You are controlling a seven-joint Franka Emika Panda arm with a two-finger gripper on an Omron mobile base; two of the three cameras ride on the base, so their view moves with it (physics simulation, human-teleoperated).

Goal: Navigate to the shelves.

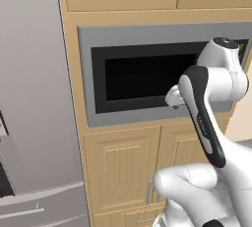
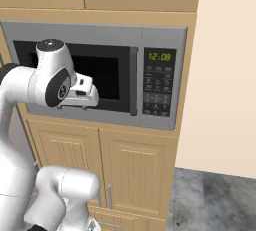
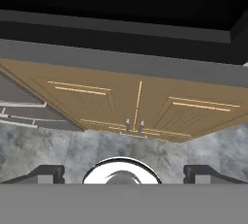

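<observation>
I cannot see the long, flat, light-tan wooden shelves here, so they must be somewhere else in the kitchen. The robot faces a grey built-in microwave with a dark window, with tan wooden cabinet doors with metal handles below it at 6 o'clock. The white arm's hand sits very near the microwave, so a turning base could bump it. The dark fingers are wide apart, holding nothing. The green clock reads 12:08.
</observation>
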